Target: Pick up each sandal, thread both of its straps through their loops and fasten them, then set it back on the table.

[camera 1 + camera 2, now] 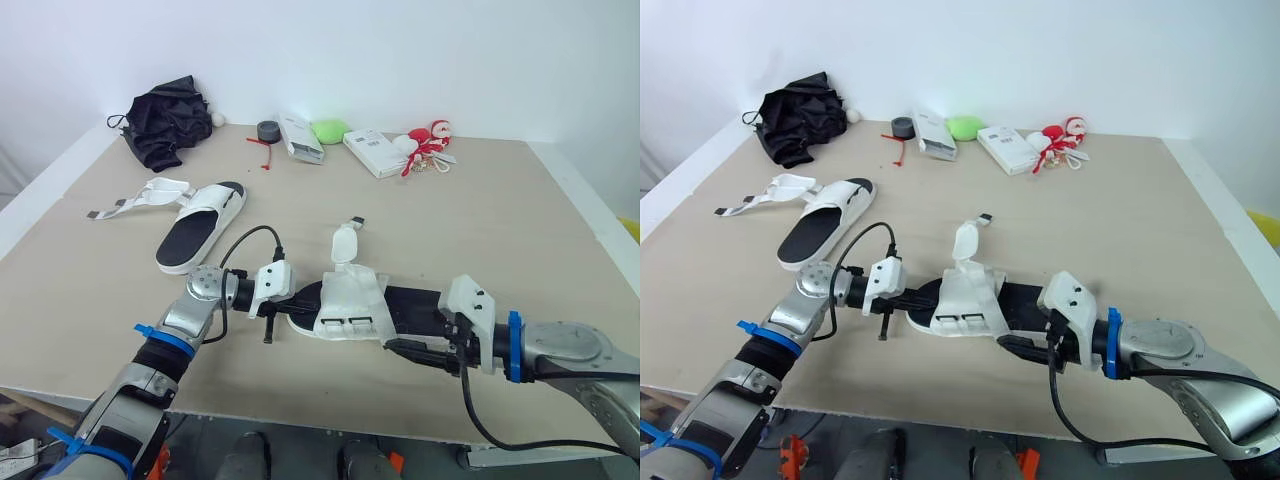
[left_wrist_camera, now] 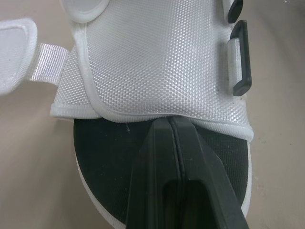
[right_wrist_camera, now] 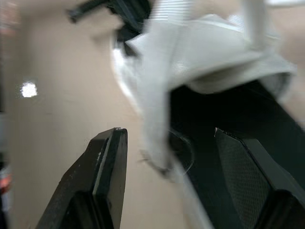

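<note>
On the beige table (image 1: 500,200) below a white wall, my left gripper (image 2: 174,125), fingers pressed together, noses the near sandal (image 1: 350,300) at its toe while my right gripper (image 3: 167,132), spread wide, straddles its heel edge, where a skewed closure could, I judge, tip it or trap the loose strap (image 1: 343,243).

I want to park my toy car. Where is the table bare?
Bare: the wide right side, between the red toy and near sandal. Crowded: the back edge, and the left by the far sandal.

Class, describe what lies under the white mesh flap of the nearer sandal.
A black footbed runs under the white mesh flap; the part beneath is covered, so nothing else there can be told.
</note>
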